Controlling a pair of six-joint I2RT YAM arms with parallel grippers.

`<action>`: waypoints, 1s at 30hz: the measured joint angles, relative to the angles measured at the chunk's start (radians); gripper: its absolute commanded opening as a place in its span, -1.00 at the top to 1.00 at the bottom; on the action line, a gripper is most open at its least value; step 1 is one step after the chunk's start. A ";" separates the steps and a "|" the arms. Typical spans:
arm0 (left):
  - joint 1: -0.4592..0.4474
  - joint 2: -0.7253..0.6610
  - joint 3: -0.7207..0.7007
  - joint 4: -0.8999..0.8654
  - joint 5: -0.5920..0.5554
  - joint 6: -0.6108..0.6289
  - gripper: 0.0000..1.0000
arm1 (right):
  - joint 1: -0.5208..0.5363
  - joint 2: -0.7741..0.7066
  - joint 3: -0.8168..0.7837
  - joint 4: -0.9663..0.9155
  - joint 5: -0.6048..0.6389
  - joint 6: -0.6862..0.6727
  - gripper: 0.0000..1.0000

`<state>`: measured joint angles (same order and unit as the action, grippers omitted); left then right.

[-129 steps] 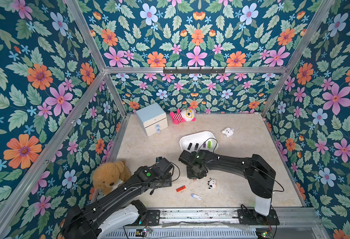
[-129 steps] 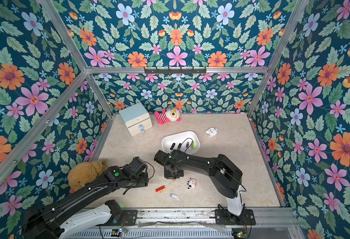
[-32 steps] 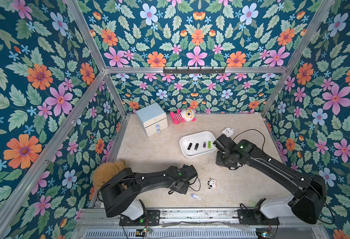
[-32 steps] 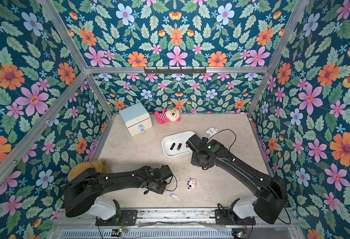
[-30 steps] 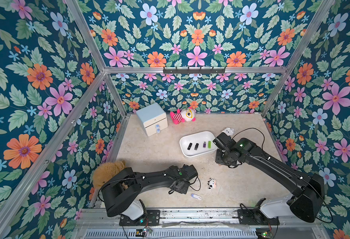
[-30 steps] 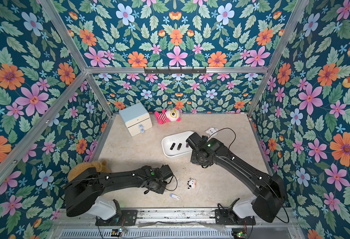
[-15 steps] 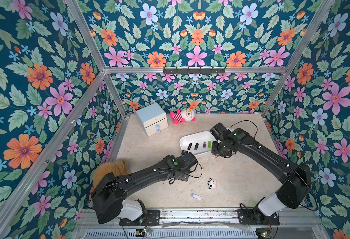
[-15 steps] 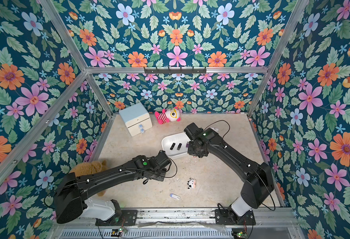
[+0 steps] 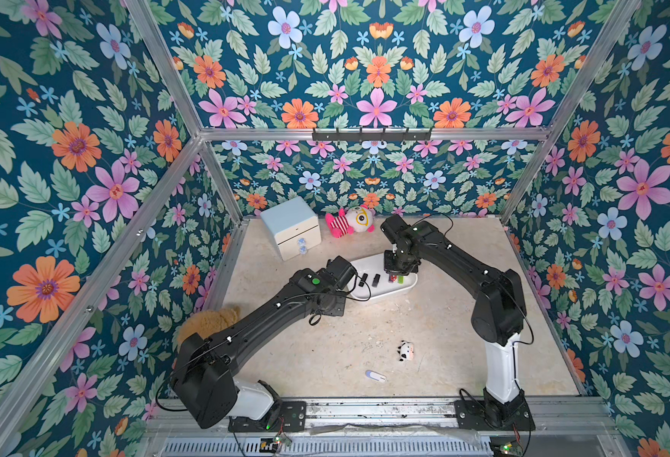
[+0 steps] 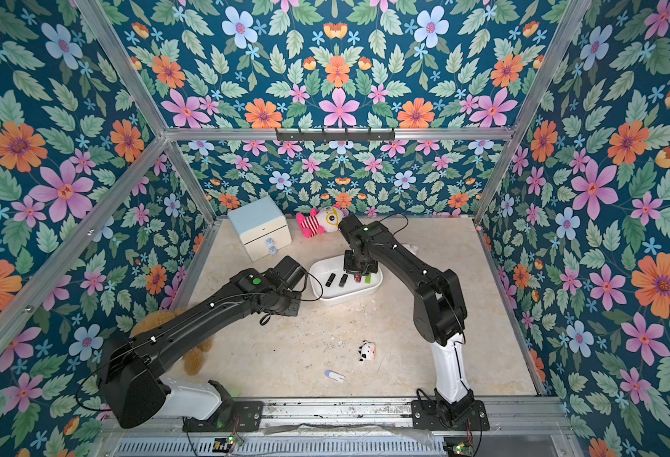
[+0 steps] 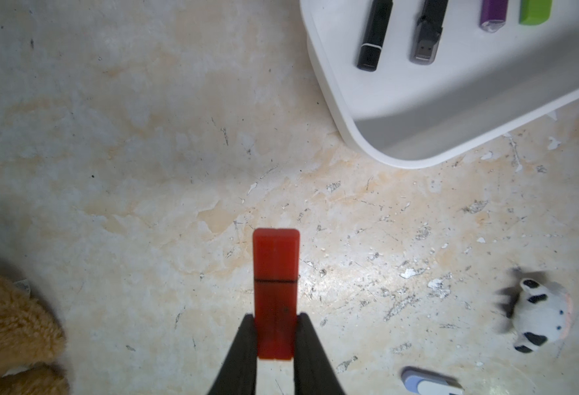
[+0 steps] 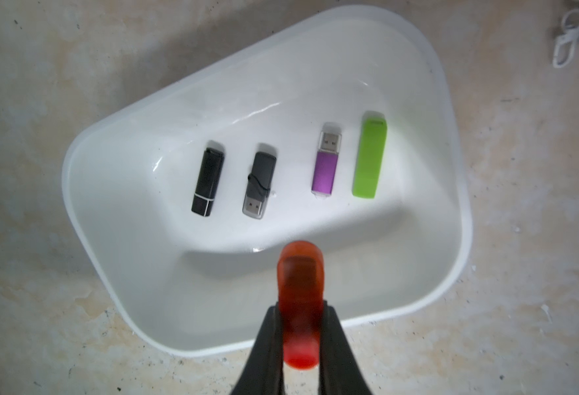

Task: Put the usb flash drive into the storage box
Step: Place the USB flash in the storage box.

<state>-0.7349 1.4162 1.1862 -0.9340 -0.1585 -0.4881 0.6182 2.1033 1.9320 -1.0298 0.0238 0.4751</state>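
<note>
In both top views the storage box (image 9: 380, 295) sits toward the far middle of the table. The right gripper (image 9: 393, 277) hangs over its right part. A white flash drive (image 10: 334, 376) lies alone near the front edge.

Left wrist view — the left gripper (image 11: 276, 319) has its fingers clamped on a red flash drive (image 11: 276, 270), over bare table near the box's corner.

Right wrist view — the right gripper (image 12: 301, 318) pinches an orange flash drive (image 12: 300, 280) above the box. Inside lie a black drive (image 12: 208, 183), grey drive (image 12: 259, 186), purple drive (image 12: 324, 171) and green drive (image 12: 370, 159), side by side.
</note>
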 measured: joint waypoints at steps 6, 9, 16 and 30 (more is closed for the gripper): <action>0.054 0.026 0.000 0.005 0.025 0.049 1.00 | -0.014 0.158 0.148 -0.024 -0.023 -0.032 1.00; 0.069 0.040 -0.006 0.015 0.039 0.072 1.00 | -0.021 0.227 0.217 -0.039 -0.024 -0.050 1.00; 0.097 0.053 -0.030 0.033 0.059 0.098 1.00 | -0.036 0.306 0.273 -0.060 -0.027 -0.058 1.00; 0.108 0.058 -0.055 0.070 0.082 0.105 1.00 | -0.047 0.360 0.292 -0.066 -0.039 -0.076 1.00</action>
<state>-0.6266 1.4746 1.1313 -0.8642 -0.0761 -0.3832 0.5713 2.4638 2.2242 -1.0962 -0.0151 0.3996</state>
